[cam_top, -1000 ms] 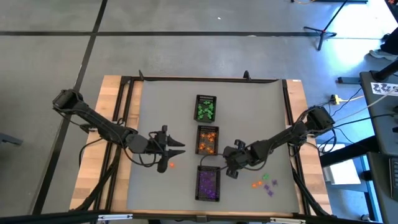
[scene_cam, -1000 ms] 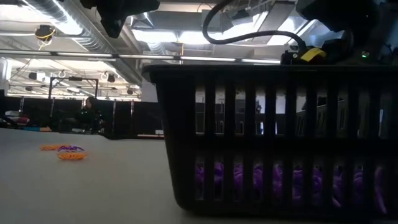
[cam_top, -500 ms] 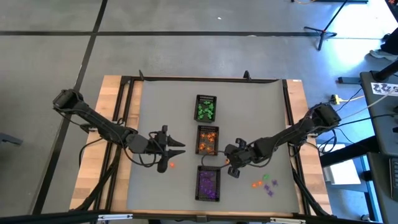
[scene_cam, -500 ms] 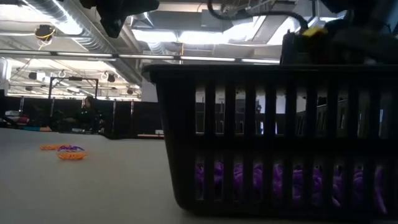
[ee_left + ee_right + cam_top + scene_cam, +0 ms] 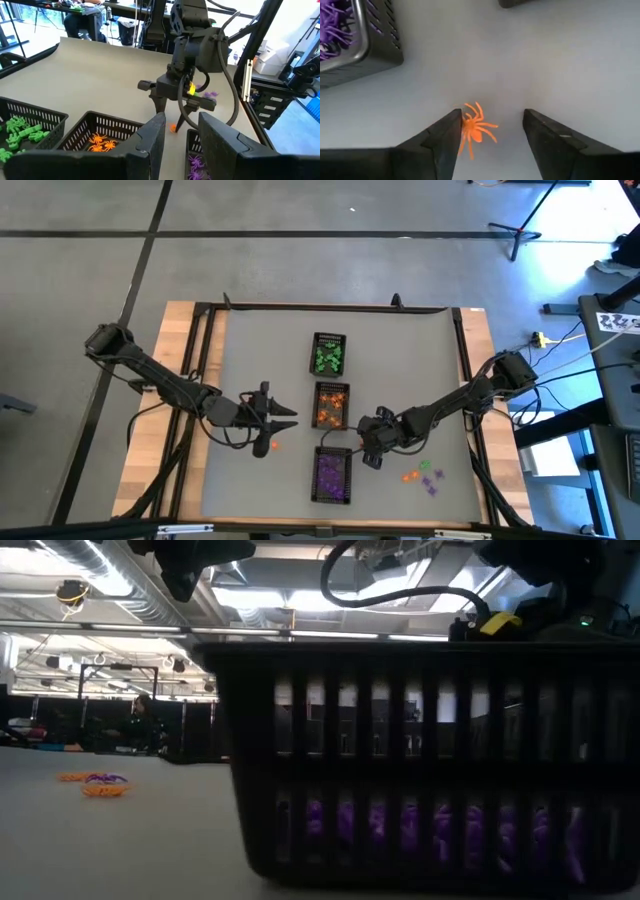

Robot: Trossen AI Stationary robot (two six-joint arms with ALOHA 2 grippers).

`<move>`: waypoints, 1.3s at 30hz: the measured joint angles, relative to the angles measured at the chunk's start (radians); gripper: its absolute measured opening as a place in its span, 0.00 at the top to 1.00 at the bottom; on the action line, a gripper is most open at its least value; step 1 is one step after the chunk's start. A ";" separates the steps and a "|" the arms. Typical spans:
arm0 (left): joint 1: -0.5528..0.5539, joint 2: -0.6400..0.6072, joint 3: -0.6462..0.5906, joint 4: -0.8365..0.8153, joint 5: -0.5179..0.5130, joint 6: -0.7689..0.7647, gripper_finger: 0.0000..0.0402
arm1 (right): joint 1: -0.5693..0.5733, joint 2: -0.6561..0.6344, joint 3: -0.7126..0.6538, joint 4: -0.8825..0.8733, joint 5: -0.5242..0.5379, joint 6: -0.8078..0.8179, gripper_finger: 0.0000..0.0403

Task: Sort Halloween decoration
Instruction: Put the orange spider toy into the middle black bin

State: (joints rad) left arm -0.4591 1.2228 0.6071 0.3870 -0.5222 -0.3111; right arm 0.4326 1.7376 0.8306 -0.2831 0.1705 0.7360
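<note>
Right wrist view: orange spider (image 5: 476,129) flat on grey worktop (image 5: 520,60), between the right tool's (image 5: 490,131) two dark fingers, body against the inner face of one finger (image 5: 442,137), other finger clear of it. Legs fanned toward the open gap; body's long axis slanted across the gap, head end hard to tell. Right tool spread wide, not clamped on the spider. Corner of purple tray (image 5: 355,35) just beside, purple spiders inside.

High view: right arm reaching in from the worktop's right edge, elbow bent, right tool (image 5: 372,442) low beside the purple tray (image 5: 332,473). Loose trinkets (image 5: 425,474) in orange, green and purple near it on the right. Orange tray (image 5: 333,405) and green tray (image 5: 329,355) in line beyond. Left arm stretched from the left edge, left tool (image 5: 280,417) level above the worktop, pointing at the orange tray, fingers part open, holding nothing visible. Small orange piece (image 5: 276,445) beneath it.
</note>
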 joint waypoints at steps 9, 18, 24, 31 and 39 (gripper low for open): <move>0.000 0.000 0.000 -0.003 0.000 0.000 0.72 | -0.001 -0.014 -0.004 -0.008 0.024 -0.032 0.78; 0.000 0.000 0.000 -0.003 0.000 0.000 0.72 | -0.002 -0.118 -0.011 -0.022 0.023 -0.054 0.94; 0.000 0.000 0.000 -0.005 0.000 0.000 0.72 | -0.001 -0.214 -0.001 -0.003 0.137 -0.068 0.95; 0.000 0.000 0.000 -0.005 0.000 0.000 0.72 | -0.017 -0.230 0.063 0.177 0.285 -0.266 0.96; 0.000 0.000 0.000 -0.005 0.000 0.000 0.72 | -0.158 -0.227 0.067 0.251 0.136 -0.335 0.81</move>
State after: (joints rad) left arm -0.4591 1.2228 0.6071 0.3820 -0.5224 -0.3107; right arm 0.2748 1.5108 0.8978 -0.0322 0.3063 0.4010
